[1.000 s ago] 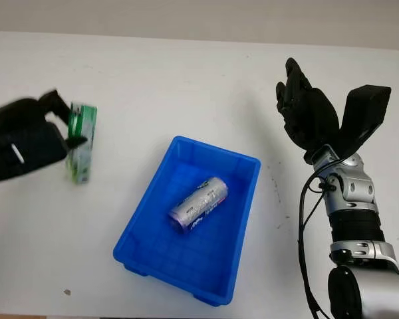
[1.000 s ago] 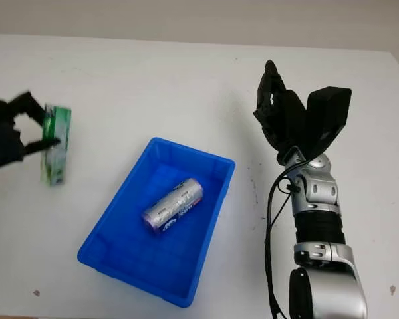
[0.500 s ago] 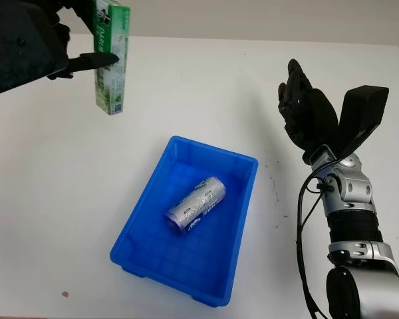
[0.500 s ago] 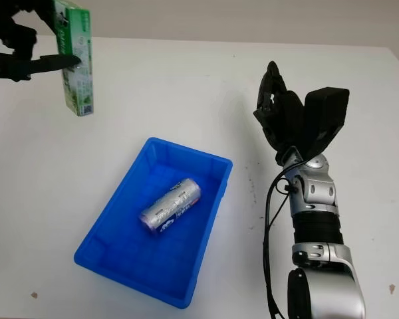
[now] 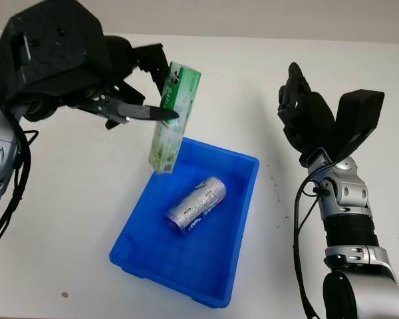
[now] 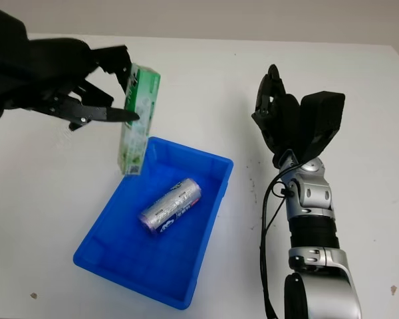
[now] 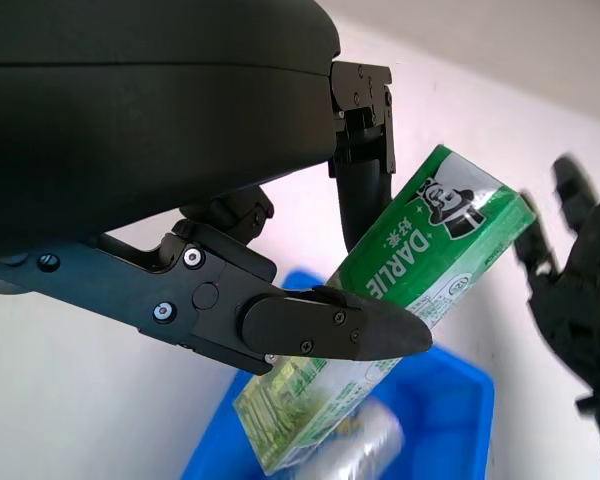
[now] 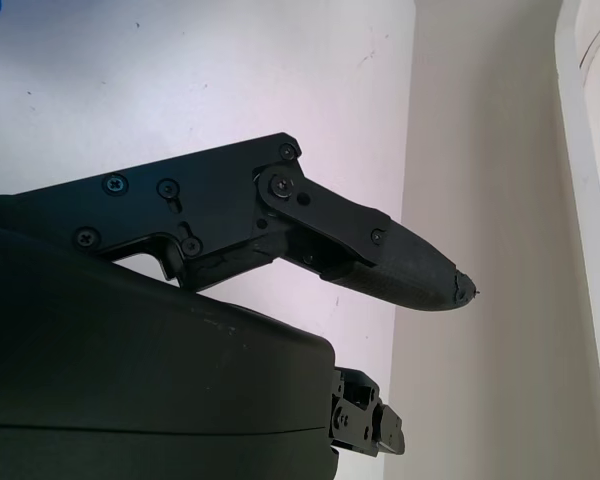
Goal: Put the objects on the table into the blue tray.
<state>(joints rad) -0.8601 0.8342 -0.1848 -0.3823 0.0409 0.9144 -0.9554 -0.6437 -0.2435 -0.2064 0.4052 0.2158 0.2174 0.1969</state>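
1. Above the tray's (image 5: 243, 219) far-left corner, the left hand (image 5: 93, 73) is pinching a green carton (image 5: 174, 116) across its broad faces, tilted.
2. Inside the tray, a can (image 5: 197, 203) is lying.
3. Right of the tray, the right hand (image 5: 306, 113) is hanging open.
4. Judgement: the carton is looking light, stiff and crushable; a mid-body grip is suiting it.

Bright, even light; soft shadows; blurred can (image 7: 370, 440) in left wrist view.

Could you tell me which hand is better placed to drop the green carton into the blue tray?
The left hand: it grips the green carton above the blue tray's far left corner. The right hand is open, off to the tray's right.
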